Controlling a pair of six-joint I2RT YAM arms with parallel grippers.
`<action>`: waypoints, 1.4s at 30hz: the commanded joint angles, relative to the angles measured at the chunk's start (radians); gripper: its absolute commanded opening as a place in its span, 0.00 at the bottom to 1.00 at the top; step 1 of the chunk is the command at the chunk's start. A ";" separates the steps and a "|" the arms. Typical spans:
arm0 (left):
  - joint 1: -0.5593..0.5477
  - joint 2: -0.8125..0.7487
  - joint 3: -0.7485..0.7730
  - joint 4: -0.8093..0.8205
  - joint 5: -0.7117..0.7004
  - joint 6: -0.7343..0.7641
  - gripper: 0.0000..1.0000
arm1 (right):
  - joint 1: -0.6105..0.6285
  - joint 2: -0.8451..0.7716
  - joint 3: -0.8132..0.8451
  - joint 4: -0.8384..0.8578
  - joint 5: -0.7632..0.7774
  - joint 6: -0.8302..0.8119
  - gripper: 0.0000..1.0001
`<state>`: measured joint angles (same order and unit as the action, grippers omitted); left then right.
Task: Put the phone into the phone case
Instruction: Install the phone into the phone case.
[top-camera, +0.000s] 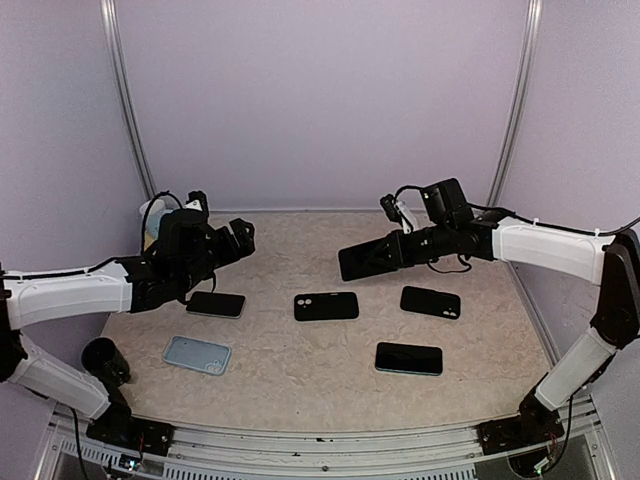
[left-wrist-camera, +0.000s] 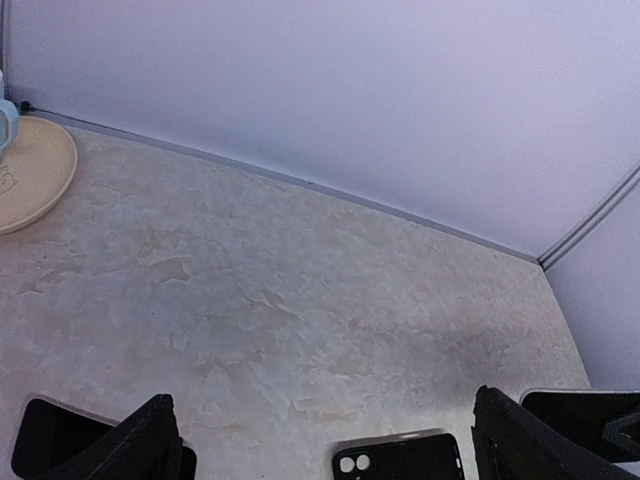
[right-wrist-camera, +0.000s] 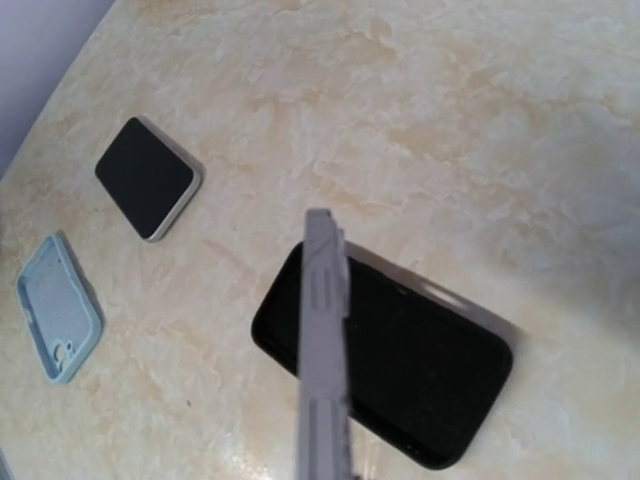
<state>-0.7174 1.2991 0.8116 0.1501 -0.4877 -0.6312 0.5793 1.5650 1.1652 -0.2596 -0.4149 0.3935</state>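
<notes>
Right wrist: thin grey phone (right-wrist-camera: 322, 340), edge-on

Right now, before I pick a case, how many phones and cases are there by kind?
Phones: 3 (held phone in the right gripper, left phone, near phone)
Black cases: 2
Light blue case: 1
Total: 6

You get soft, even light across the worktop (top-camera: 290, 375), and shadows on it are faint. In your right wrist view the phone (right-wrist-camera: 325, 350) close to the lens is blurred; right of it the worktop dims.
</notes>
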 joint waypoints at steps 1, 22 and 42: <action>-0.007 0.065 -0.046 0.128 0.136 0.046 0.99 | -0.009 0.039 0.068 0.002 0.001 0.101 0.00; -0.020 0.314 -0.095 0.445 0.504 0.049 0.99 | -0.009 0.323 0.198 0.022 -0.303 0.226 0.00; -0.024 0.451 -0.035 0.458 0.643 -0.042 0.99 | -0.008 0.473 0.313 0.021 -0.340 0.266 0.00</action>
<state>-0.7395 1.7275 0.7292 0.6201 0.1207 -0.6510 0.5774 2.0163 1.4311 -0.2634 -0.7193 0.6529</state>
